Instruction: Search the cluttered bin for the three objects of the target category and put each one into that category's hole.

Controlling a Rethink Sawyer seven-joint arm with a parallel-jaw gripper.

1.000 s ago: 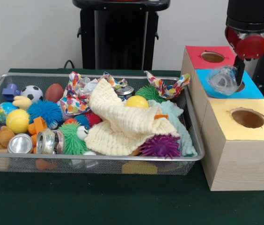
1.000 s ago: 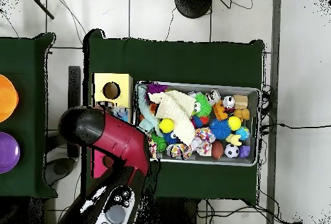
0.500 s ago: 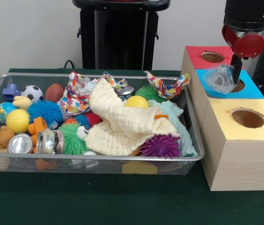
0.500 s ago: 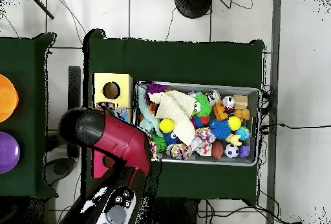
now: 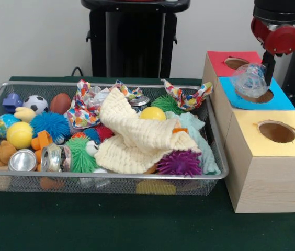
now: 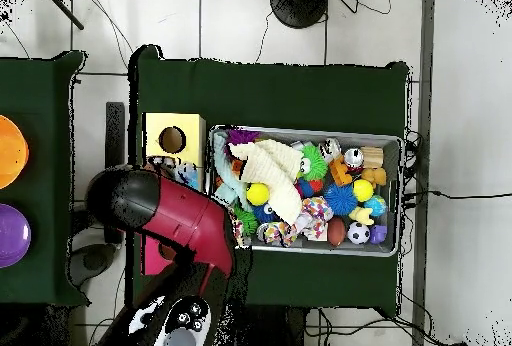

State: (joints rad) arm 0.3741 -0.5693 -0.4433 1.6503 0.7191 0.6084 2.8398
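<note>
A dark green cloth (image 5: 137,225) covers the table (image 6: 270,82), which stands on a pale tiled floor (image 6: 465,112) before a white wall (image 5: 32,36). A wire mesh bin (image 5: 111,178) holds a cream waffle cloth (image 5: 137,133), a purple spiky ball (image 5: 180,163), a yellow ball (image 5: 20,135), a soccer ball (image 5: 35,103), a blue spiky ball (image 5: 50,124) and 2 metal tins (image 5: 37,158). Beside the bin sit 3 wooden boxes with holes: red-topped (image 5: 231,61), blue-topped (image 5: 265,97) and yellow-topped (image 5: 273,133). The gripper (image 5: 267,70) grasps a crumpled clear plastic cup (image 5: 249,79), it seems, held just above the blue-topped box's hole.
</note>
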